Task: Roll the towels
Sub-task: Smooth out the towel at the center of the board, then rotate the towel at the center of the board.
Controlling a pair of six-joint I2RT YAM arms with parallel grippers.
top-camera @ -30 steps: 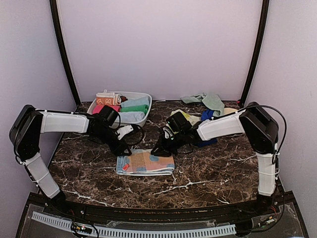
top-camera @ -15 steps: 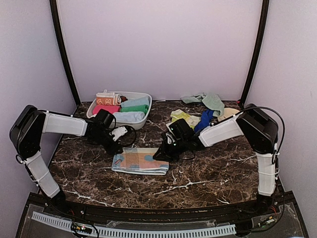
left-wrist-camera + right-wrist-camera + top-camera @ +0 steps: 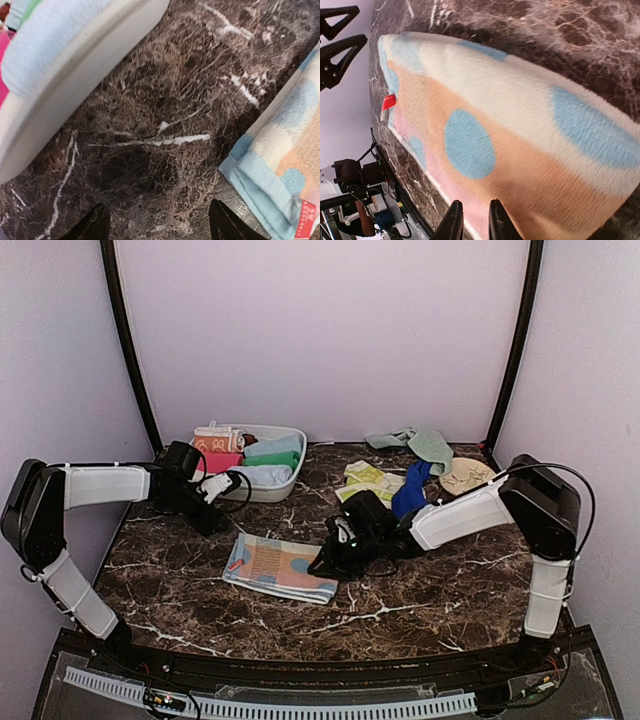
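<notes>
One orange and cream towel with light-blue spots lies flat and slightly askew on the marble table. It fills the right wrist view (image 3: 495, 120) and shows at the right edge of the left wrist view (image 3: 280, 160). My right gripper (image 3: 328, 562) sits low at the towel's right edge. Its jaws (image 3: 474, 220) are nearly together, pinching the cloth. My left gripper (image 3: 212, 520) hangs open over bare marble between the tub and the towel's left end, with nothing between its fingers (image 3: 159, 225).
A white oval tub (image 3: 290, 435) at the back left holds several rolled towels; its rim is close to the left gripper (image 3: 75, 75). Loose yellow-green (image 3: 368, 478), dark blue (image 3: 410, 490) and mint (image 3: 422, 443) towels and a beige disc (image 3: 466, 475) lie at the back right.
The left gripper has opened wide and drawn back to the left, toward the tub. The towel has slid left and turned a little, with the right gripper following at its right edge.
</notes>
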